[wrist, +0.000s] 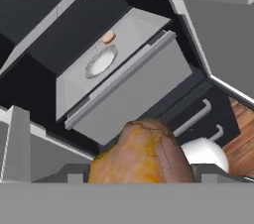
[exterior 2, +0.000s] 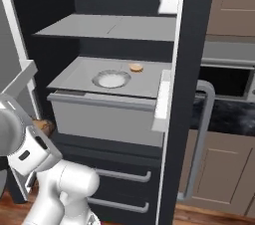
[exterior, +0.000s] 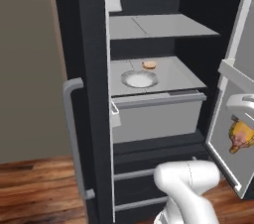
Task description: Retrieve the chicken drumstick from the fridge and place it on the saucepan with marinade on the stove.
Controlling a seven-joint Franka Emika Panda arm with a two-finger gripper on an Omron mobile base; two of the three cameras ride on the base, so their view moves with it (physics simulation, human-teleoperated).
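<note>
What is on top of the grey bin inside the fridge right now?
On the shelf over the grey bin sit a white round plate and, behind it, a small tan bun. What the bin itself holds cannot be seen: its front wall covers the inside.

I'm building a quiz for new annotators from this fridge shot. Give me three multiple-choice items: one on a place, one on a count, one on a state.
1. Where does the white plate lie?
A. on the top shelf
B. on the shelf just above the bin
C. in a lower drawer

2. How many drawer handles show below the bin?
A. one
B. two
C. four

3. How does the fridge stand?
A. shut
B. open
C. lying on its side

Answers:
1 B: the white plate rests on the shelf over the bin.
2 B: two grey drawer handles sit one above the other.
3 B: the fridge shows its inside, its door swung aside.
</note>
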